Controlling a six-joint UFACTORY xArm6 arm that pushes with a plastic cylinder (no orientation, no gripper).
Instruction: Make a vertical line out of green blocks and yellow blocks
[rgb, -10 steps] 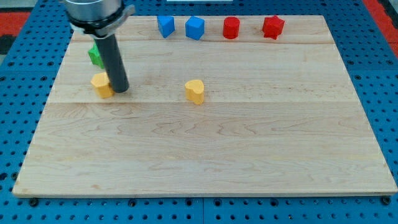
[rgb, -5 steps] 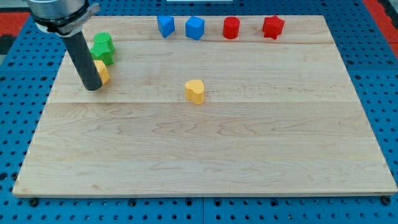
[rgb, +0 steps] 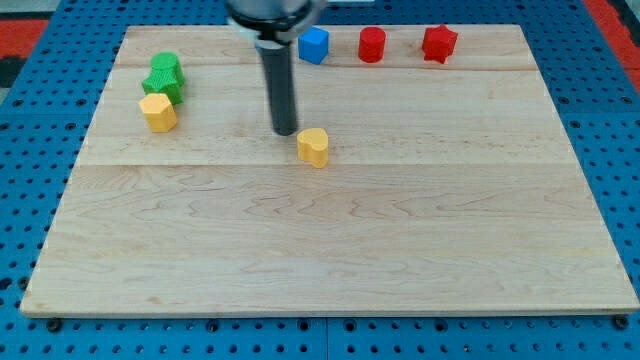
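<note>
Two green blocks (rgb: 163, 76) sit stacked close together near the view's upper left, one just above the other. A yellow block (rgb: 158, 111) touches them from below. A second yellow block, heart-shaped (rgb: 313, 146), lies near the board's middle. My tip (rgb: 286, 131) rests just up and left of this heart block, very close to it. The rod rises from there toward the view's top.
A blue cube (rgb: 314, 45), a red cylinder (rgb: 372, 44) and a red star-like block (rgb: 438, 42) line the board's top edge. Another blue block is hidden behind the rod. The wooden board (rgb: 330, 250) sits on a blue pegboard.
My tip has moved from beside the left yellow block across to the right, to the heart block. The left yellow block now sits just under the green blocks.
</note>
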